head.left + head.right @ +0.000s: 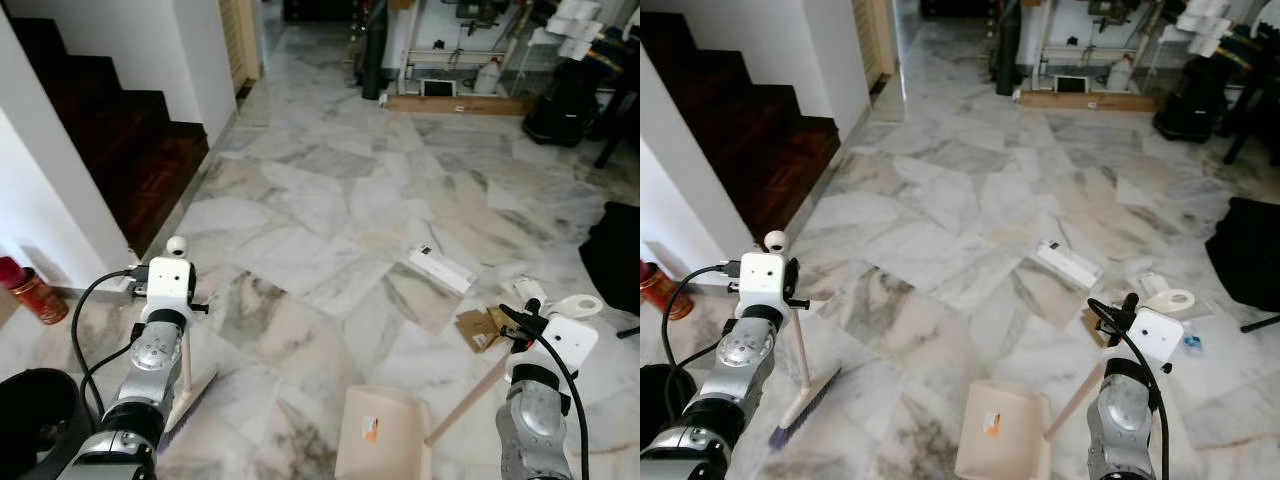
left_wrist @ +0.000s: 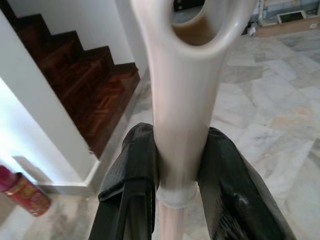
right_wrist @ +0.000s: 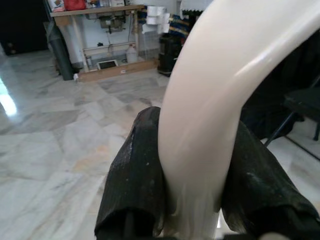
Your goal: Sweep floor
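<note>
**Broom and dustpan both in hand on the marble floor**

Cream dustpan (image 1: 385,435) is lying on the marble floor (image 1: 330,200) at 6 o'clock, its long handle slanting up toward 3 o'clock, where the right gripper (image 3: 192,200) is pinching it between both black fingers. At 9 o'clock the left gripper (image 2: 175,170) is clamping the broom (image 1: 800,370) handle, with the bristles resting on the tiles. Scattered litter, a white box (image 1: 441,268) and cardboard scraps (image 1: 478,330), is lying near 4 o'clock. Dark wooden stairs (image 1: 120,140) are rising at 10 o'clock.
</note>
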### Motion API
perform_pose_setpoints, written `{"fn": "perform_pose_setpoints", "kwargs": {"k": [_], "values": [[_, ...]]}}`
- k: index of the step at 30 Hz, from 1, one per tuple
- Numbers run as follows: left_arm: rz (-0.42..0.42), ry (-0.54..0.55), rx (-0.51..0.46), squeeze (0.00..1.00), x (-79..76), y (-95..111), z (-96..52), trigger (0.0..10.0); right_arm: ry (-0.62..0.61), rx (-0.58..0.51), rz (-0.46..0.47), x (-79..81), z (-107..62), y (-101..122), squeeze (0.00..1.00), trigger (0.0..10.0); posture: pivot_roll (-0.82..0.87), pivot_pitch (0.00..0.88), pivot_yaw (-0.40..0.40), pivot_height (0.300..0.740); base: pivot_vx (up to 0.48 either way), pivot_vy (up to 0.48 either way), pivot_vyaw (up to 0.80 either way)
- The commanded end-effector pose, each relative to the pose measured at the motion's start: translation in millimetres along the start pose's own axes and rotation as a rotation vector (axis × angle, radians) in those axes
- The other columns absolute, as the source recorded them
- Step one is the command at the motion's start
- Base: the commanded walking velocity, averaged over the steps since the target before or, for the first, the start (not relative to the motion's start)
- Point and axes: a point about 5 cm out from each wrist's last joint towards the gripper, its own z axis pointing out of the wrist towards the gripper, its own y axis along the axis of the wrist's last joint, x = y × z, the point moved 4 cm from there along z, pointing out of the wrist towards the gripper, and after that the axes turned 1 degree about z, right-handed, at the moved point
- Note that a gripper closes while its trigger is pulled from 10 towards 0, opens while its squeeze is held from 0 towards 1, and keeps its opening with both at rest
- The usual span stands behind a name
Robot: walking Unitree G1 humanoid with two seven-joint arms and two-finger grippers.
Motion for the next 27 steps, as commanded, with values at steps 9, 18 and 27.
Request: {"fn": "perform_pose_setpoints", "kwargs": {"k": [9, 18, 27], "values": [[0.02, -0.001, -0.045, 0.0, 3.4, 7.4, 1.8, 10.0, 0.001, -0.025, 0.007, 2.4, 4.6, 7.0, 0.0, 10.0, -0.02, 0.0, 0.052, 0.74, 0.0, 0.0, -0.71], [0.014, -0.002, -0.046, 0.0, 0.8, 6.6, 1.4, 10.0, 0.013, -0.022, 0.0, 2.6, 4.8, 6.3, 0.0, 10.0, -0.03, 0.0, 0.041, 0.74, 0.0, 0.0, -0.71], [-0.011, -0.005, -0.048, 0.0, -0.5, 5.8, 0.9, 10.0, 0.028, -0.02, -0.005, 6.0, 6.6, 7.0, 0.0, 10.0, -0.02, 0.0, 0.028, 0.74, 0.0, 0.0, -0.71]]}}
